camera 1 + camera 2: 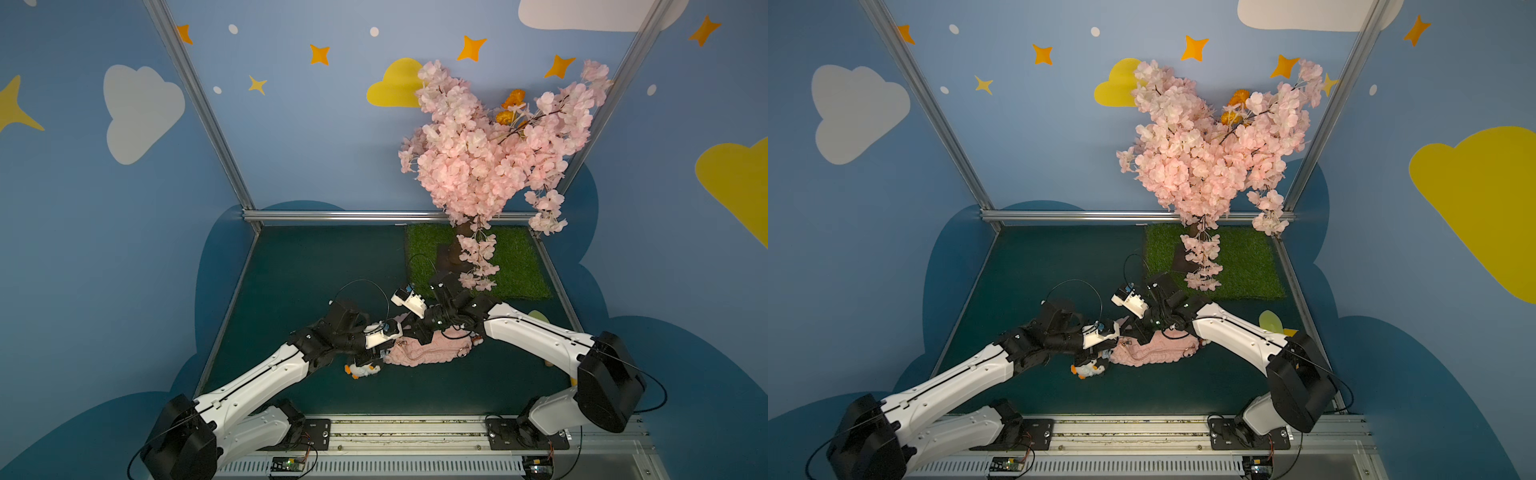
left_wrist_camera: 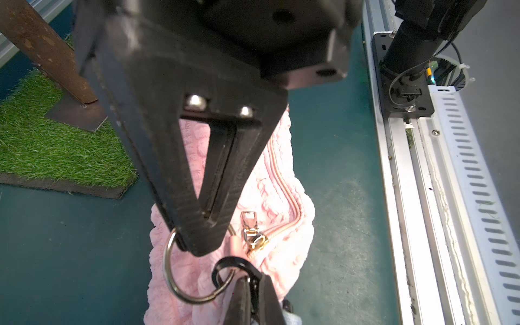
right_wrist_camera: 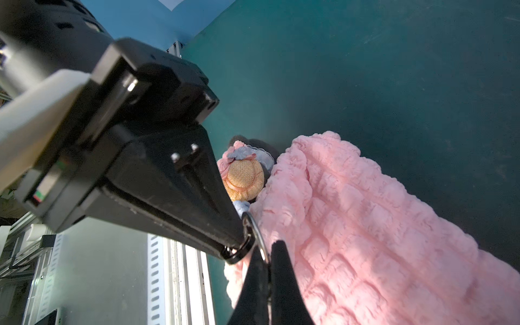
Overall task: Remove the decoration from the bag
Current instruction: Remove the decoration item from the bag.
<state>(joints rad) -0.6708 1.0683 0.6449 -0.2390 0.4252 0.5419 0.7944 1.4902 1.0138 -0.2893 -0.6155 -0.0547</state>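
Pinching the ring (image 2: pixel 166 264) at lower centre, the right gripper (image 2: pixel 206 247) steadies the bag (image 2: pixel 281 197); the left gripper (image 2: pixel 254 284), jaws pressed on the clasp (image 2: pixel 233 259), seems set to unhook it.

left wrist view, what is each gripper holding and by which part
The left gripper pinches the black clasp by its stem; the right gripper pinches the silver ring of the bag by its rim.

The left arm (image 1: pixel 266 374) and right arm (image 1: pixel 536 332) match: glossy white shells on the long links, boxy black housings at the joints. Thin black cables (image 1: pixel 362 280) loop off them. The right gripper (image 2: pixel 202 239) and left gripper (image 3: pixel 236 250) are matte black wedges, each with two bright screw heads (image 2: pixel 194 101).
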